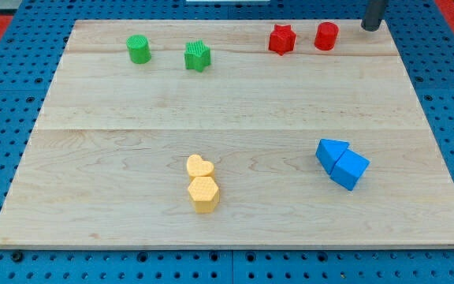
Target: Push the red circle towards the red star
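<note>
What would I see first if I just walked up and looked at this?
Probably the bright pairs of blocks on the pale wooden board: the red star and red circle sit close together at the view's top right, with my tip just right of the circle. Two green blocks sit top left, two yellow touch near the bottom, two blue touch at the right.

My tip was the blunt end of a plain, dark grey, smooth, round rod, with no markings visible.
</note>
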